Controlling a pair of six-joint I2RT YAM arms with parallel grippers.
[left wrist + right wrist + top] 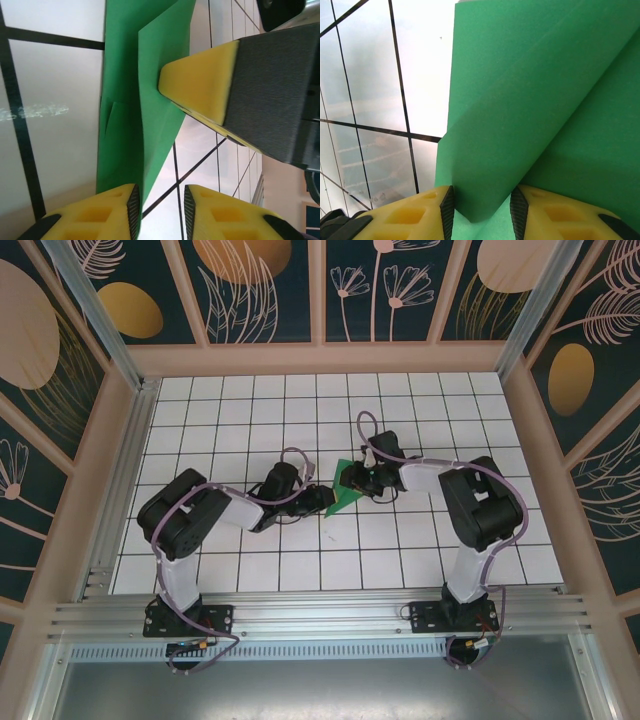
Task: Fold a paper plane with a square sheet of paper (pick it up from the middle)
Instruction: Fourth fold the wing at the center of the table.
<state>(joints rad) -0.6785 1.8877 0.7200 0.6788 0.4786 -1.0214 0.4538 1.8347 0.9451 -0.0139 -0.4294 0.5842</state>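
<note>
Square sheet of paper [342,498] lying mid-desk, partly folded, not looking like plane yet; more folds waiting. Left pincer [161,212] gaping, gripping nothing. Right pincer [482,212] straddling raised flap; cannot tell if squeezing.

From above, the left gripper [328,498] and right gripper [360,480] are covering parts of the green paper [345,497], its folds too small to read. At the right wrist it is running off the top and right edges, hiding whether the fingers [420,215] are pinching it.

Green paper [343,498] — folded narrow, pointed (one flap curling up) — lying centrally.
</note>
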